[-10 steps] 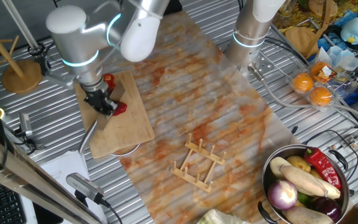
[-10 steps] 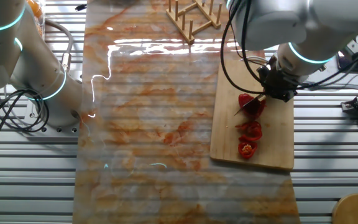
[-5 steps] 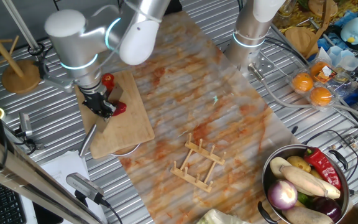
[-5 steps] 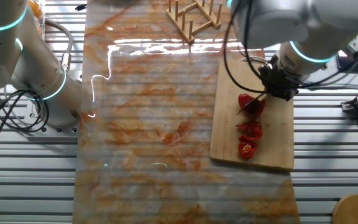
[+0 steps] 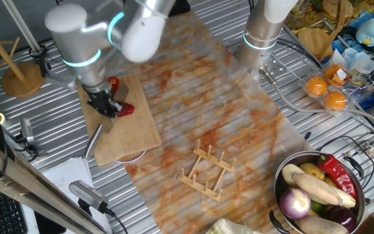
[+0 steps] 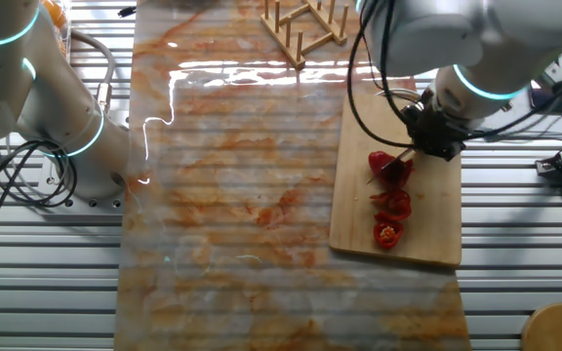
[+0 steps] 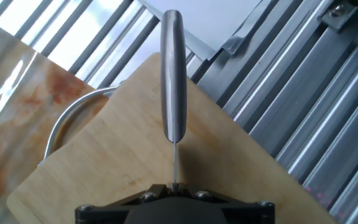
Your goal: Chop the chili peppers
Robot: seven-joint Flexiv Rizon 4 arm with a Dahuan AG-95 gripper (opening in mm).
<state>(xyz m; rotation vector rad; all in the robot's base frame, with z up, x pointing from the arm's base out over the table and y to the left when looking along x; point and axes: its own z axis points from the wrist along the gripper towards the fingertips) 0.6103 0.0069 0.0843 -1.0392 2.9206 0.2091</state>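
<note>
Red chunks of the chili peppers (image 6: 390, 200) lie in a short row on the wooden cutting board (image 6: 439, 229). Three pieces can be made out in the other fixed view: the largest sits right under the gripper (image 6: 425, 142), a flatter one is just beyond it, and an open slice showing its pale core lies farthest from the hand. By that count, the chopping looks well under way, with at least two slices cut off. The lump beneath the hand is bigger than the rest and probably wants more cuts, so I judge the job to be past its middle but not finished.

The knife (image 7: 171, 74) is clamped in the closed fingers, held by the spine of its blade directly in front of the hand, its metal handle sticking out ahead over the board's edge. In the other fixed view the dark blade tip reaches down onto or into the largest piece; whether it has gone through cannot be made out. In the one fixed view a red piece (image 5: 126, 110) shows just beside the gripper on the board, and another lies behind the arm.
</note>
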